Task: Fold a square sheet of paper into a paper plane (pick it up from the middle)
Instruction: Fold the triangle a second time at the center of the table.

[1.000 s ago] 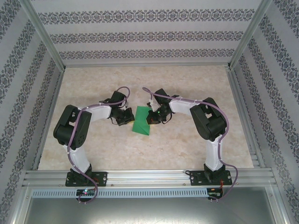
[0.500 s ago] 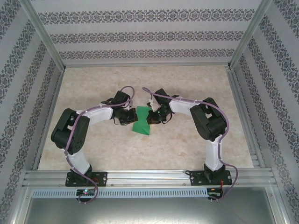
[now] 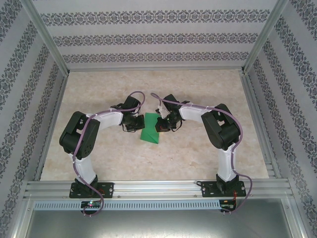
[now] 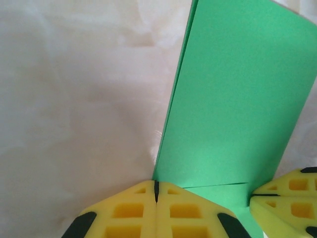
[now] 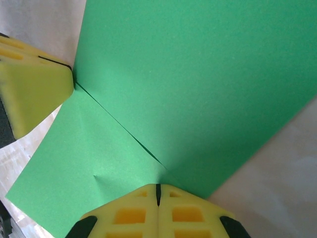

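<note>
Hiding the green paper's [image 3: 150, 131] edges, left gripper [image 4: 156, 185] and right gripper [image 5: 158, 189] both sit closed.

I watch from a top camera fixed high behind the arm bases, looking down across the whole table [image 3: 99, 163] from its near edge. Each wrist camera looks along its own gripper from very close: the left gripper [image 4: 156, 191], the right gripper [image 5: 158, 191]. All three views share the folded green sheet of paper [image 3: 150, 130] at mid-table, and each wrist view catches the other gripper too.
</note>
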You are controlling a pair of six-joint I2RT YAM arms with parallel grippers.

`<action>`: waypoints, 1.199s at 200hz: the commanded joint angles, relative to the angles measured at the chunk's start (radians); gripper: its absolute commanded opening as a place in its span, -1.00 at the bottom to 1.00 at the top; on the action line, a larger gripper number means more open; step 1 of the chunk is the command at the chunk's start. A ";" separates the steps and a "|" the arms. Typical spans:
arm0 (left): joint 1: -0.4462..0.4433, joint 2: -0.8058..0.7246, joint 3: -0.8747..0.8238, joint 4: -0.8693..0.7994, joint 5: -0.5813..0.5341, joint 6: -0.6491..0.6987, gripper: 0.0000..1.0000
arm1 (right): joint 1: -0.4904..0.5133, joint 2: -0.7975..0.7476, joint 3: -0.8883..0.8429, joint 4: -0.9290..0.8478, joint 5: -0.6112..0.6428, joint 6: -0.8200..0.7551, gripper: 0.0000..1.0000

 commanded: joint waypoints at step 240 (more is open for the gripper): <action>-0.037 0.035 -0.090 0.041 0.114 -0.014 -1.00 | -0.015 -0.105 -0.029 0.060 -0.110 0.043 -0.90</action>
